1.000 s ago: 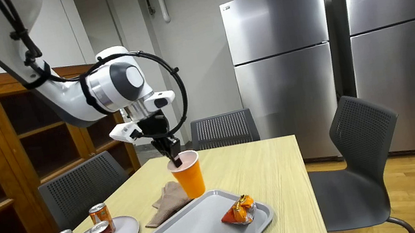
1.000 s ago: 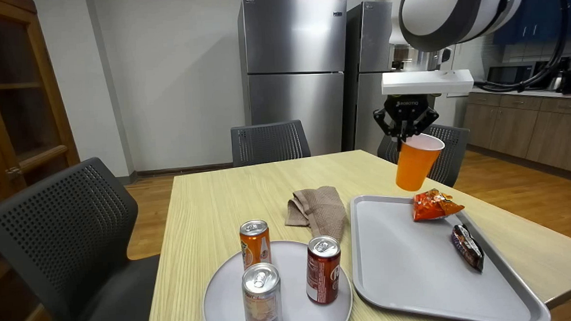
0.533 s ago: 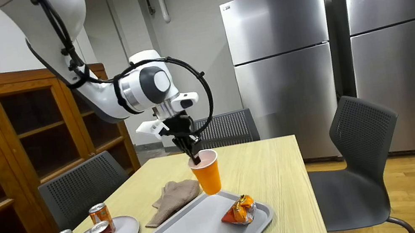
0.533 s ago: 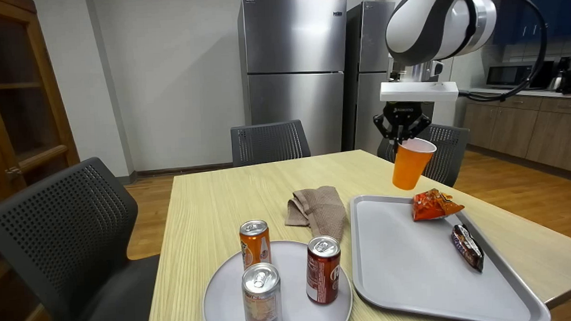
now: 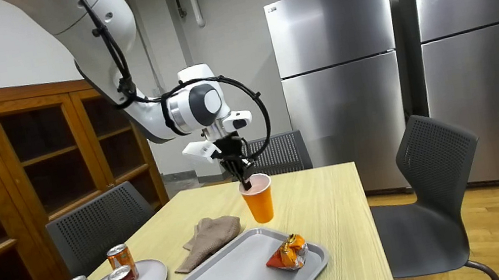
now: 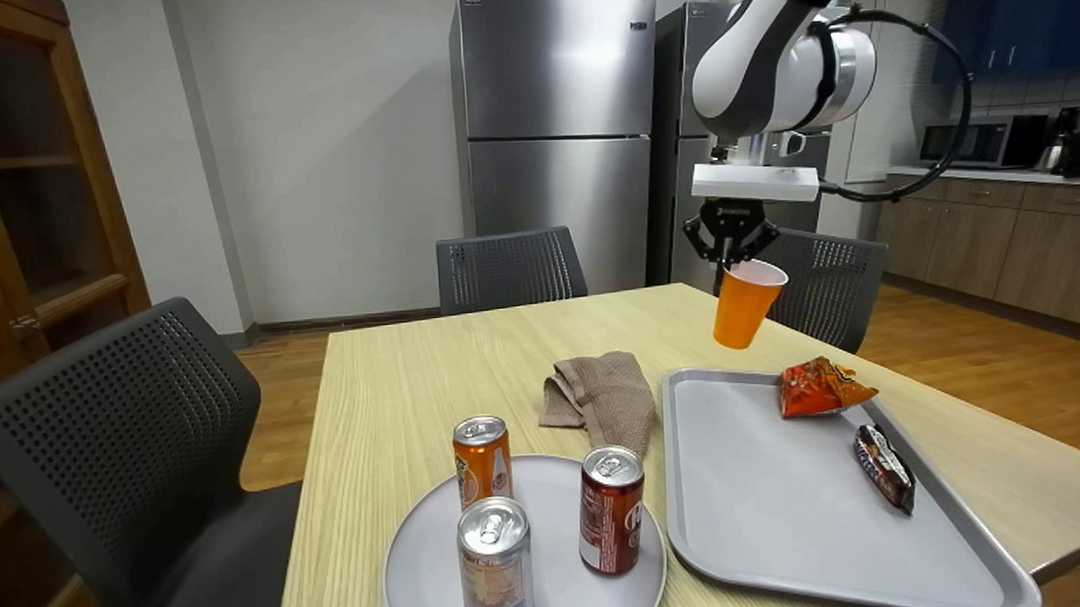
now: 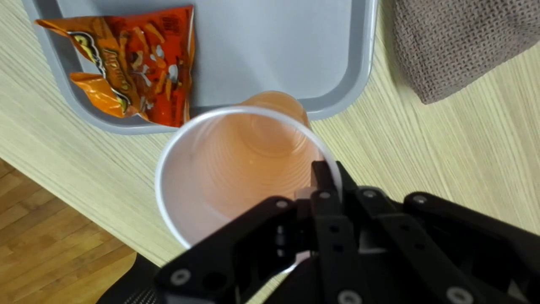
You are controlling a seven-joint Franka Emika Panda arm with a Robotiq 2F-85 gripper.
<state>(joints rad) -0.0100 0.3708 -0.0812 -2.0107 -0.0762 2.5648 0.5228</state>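
The claw (image 7: pixel 333 169) is clamping on the cup (image 5: pixel 260 205), fingers (image 7: pixel 321 176) pinching its wall at the rim: one is sitting inside, one outside. Probably gripping there because a thin wall is suiting narrow fingers better than the full width. The cup is leaning, likely because it's hanging from one side only; its mouth is facing up. It's hanging over the tabletop (image 6: pixel 417 371), toward the right-hand edge (sides following both exterior views), just off the tray's far end; exact height isn't showing.

The tray (image 6: pixel 808 528) is lying toward that same right-hand edge, bearing chips (image 7: pixel 147 71) at its far corner and a bar (image 6: pixel 885 469) along its side; the raised lip is presumably keeping both from sliding off.

The cloth (image 6: pixel 611 395) is lying rumpled just beside the tray, toward the left-hand edge, not showing under it in the wrist view.

The plate (image 6: pixel 553 537) is sitting near the left-hand edge, holding an orange can (image 6: pixel 482 454), silver can (image 6: pixel 495 566) and red can (image 6: pixel 612 512), all standing upright, probably grouped as drinks, apart from the snacks.

Chairs (image 5: pixel 434 169) are facing the far, left-hand and right-hand edges, presumably for seating. Fridges (image 5: pixel 348 117) are standing well beyond the far edge.
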